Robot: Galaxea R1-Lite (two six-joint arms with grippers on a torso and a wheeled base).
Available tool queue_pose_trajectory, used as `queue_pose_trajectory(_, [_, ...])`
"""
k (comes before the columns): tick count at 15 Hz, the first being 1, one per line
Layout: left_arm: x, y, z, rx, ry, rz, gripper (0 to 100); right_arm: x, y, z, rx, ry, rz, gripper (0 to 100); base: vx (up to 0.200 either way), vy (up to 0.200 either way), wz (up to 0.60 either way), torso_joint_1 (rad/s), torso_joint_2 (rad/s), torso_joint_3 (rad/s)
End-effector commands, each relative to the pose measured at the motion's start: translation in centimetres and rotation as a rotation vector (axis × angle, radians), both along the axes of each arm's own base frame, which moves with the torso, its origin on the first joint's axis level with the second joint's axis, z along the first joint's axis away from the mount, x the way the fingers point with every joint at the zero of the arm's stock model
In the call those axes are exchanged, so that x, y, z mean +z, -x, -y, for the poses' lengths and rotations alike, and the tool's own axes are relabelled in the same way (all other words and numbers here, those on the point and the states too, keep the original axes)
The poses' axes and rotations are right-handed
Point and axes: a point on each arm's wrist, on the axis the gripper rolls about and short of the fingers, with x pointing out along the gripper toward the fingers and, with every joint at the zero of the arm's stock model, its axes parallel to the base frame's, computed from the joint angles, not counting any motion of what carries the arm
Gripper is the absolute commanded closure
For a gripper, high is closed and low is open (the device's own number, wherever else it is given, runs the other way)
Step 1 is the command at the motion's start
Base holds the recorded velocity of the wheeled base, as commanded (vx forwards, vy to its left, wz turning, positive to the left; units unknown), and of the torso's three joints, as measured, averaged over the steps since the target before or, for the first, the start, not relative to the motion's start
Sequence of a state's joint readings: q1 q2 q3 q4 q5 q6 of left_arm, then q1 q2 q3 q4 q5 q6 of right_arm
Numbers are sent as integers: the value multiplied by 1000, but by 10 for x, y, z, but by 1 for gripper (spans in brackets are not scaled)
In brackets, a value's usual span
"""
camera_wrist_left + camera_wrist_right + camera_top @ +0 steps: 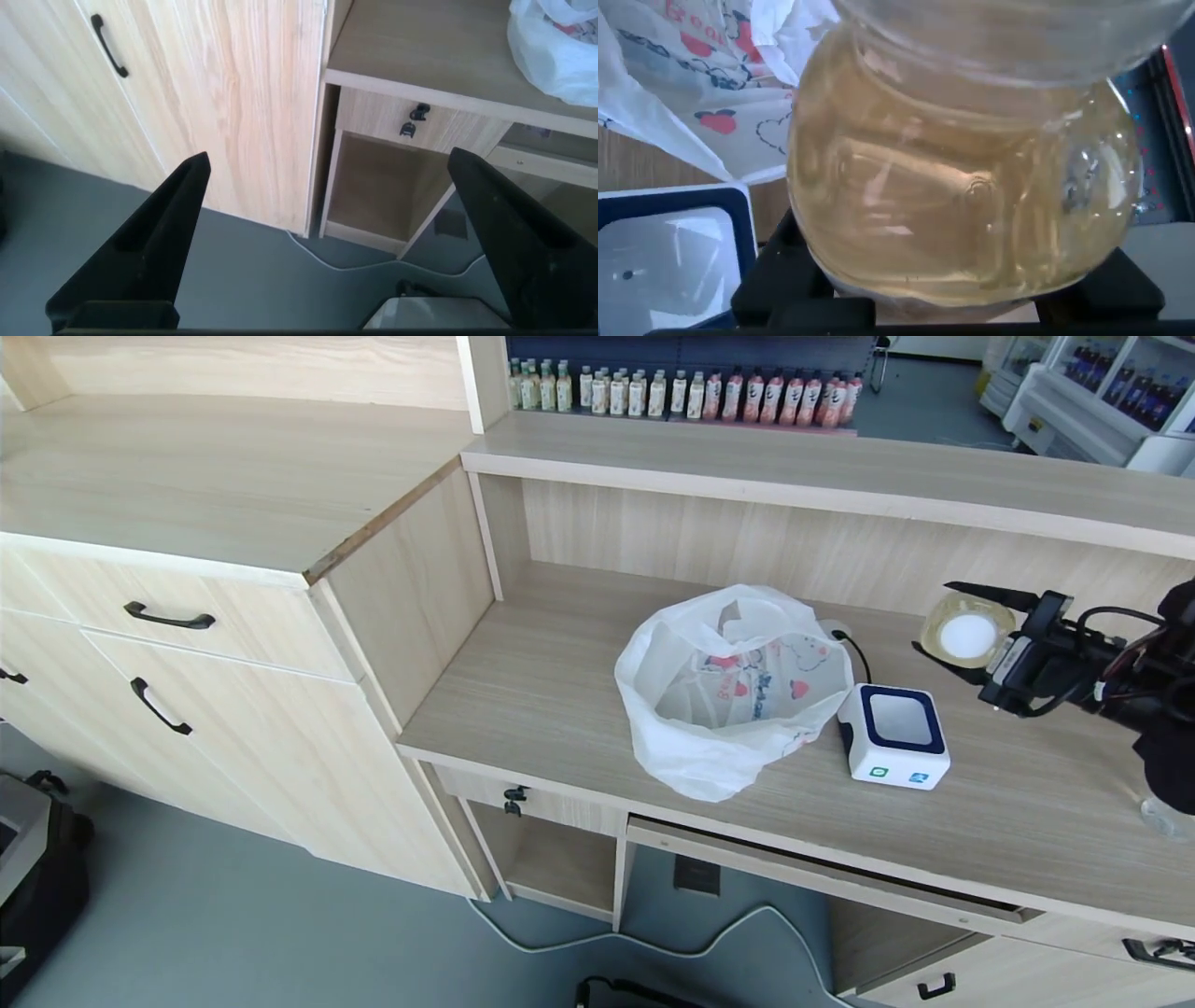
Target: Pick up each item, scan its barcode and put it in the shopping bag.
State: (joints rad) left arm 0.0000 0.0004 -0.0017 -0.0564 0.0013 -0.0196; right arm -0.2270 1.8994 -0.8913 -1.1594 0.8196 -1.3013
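Wooden counter, right hand pinching bottle near scanner, left hand spread

Little wording can be read clearly. The white shopping bag carries red lettering, creased and partly hidden. The scanner shows two small icons, green and blue. Labels on the shelved bottles are too small.

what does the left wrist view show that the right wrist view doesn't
Left wrist only: the open left gripper, a cupboard handle, the floor and the open shelf under the counter. Right wrist only: the bottle of pale yellow drink and the scanner. Both: the shopping bag.
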Motion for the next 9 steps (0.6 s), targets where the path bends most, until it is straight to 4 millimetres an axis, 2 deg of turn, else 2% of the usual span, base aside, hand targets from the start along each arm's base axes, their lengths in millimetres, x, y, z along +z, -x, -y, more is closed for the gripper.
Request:
queue_pose_trajectory(1, [0, 0, 0, 0, 0, 1, 0, -21, -4, -3, 32, -12, -65, 100, 0, 0, 0, 0, 0, 0])
queue_pose_trajectory(5, [0, 0, 0, 0, 0, 1, 0, -36, -6, -5, 56, -11, -89, 100, 0, 0, 0, 0, 0, 0])
queue_pose_trajectory(9, [0, 0, 0, 0, 0, 1, 0, -47, -12, -24, 110, -13, -95, 100, 0, 0, 0, 0, 0, 0])
